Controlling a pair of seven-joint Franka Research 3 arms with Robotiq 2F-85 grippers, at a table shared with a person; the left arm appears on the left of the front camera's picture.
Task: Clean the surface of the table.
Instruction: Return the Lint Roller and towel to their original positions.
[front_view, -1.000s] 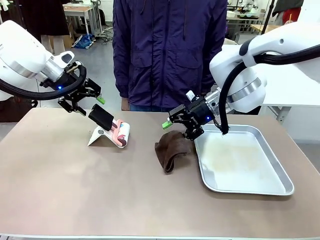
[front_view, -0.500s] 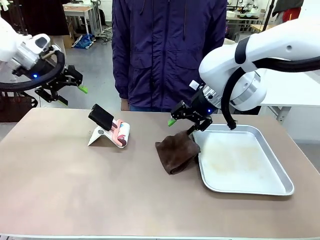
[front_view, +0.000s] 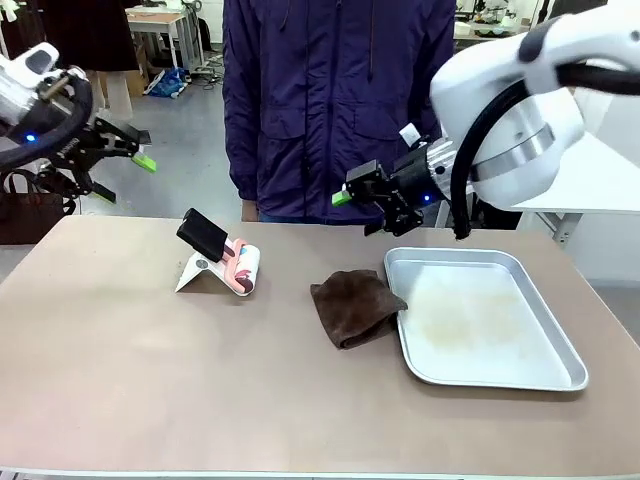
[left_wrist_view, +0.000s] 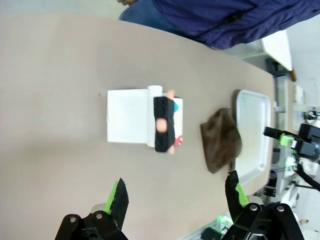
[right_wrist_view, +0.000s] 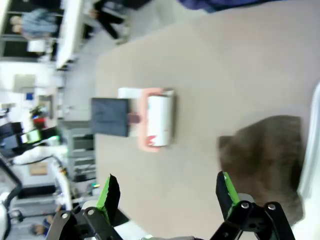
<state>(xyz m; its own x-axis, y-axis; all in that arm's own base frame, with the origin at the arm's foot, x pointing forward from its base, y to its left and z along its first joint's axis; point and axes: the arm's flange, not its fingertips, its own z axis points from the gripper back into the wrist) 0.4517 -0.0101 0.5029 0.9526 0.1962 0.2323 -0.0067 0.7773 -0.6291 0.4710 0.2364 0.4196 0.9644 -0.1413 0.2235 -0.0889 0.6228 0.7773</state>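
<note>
- The surface (front_view: 150, 380) is the brown-taupe top running across the whole front view, with its near half bare and a person standing at the far edge.
- A brown cloth (front_view: 355, 307) is lying crumpled near the middle, touching the left rim of the metal tray (front_view: 560, 385) on your right side.
- A lint roller on its white stand (front_view: 220, 264) is sitting left of centre, well apart from the cloth.
- Your right claw (front_view: 358, 196) is hanging in the air above the far edge, over the cloth, spread wide and holding nothing.
- Your left claw (front_view: 118, 162) is hanging off the left far corner, up high, also spread wide and holding nothing.
- Judgement: no wiping is happening now; the cloth is lying loose, so the cleaning step is either finished or not begun.
- Risk: coming down for the cloth, you are working tight against the tray rim; a finger could catch the rim and shove the tray.
- Risk: the roller stand looks light and top-heavy, so a sweep by the left arm could be tipping it.
- Risk: the person's torso is just beyond the right claw, so reaching further out is getting close to them.
- Open room: the near strip and the left front are giving you wide free space.
</note>
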